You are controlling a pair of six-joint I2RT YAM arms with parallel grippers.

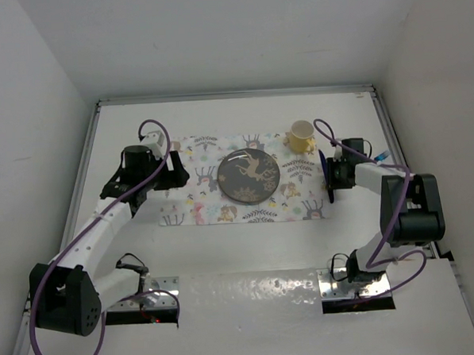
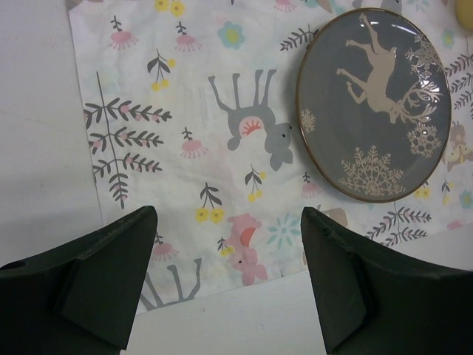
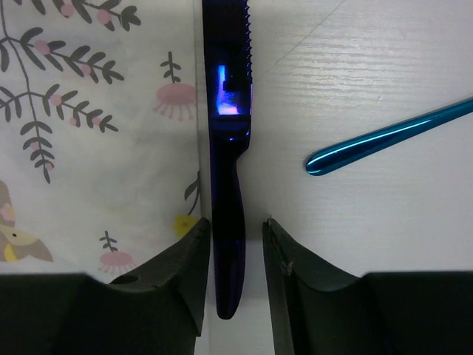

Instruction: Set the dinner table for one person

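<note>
Whole scene rests on tabletop [image 1: 218, 119]. Dark knife [image 3: 228, 133] lies along placemat [image 3: 96, 148] edge; right fingers [image 3: 185, 281] straddle handle, narrowly apart, not yet pinching. Risk: uneven closing twists knife, drags placemat. Meanwhile left fingers [image 2: 111, 281] spread, empty.

White arm links [image 1: 93, 237], black joint housings [image 1: 65, 302], looping purple cables [image 1: 151, 123], matte black fingers [image 2: 103, 288].

White dinner table [image 1: 139, 127] bears placemat [image 1: 207, 204], knife [image 3: 228, 148], teal handle [image 3: 392, 137]
</note>
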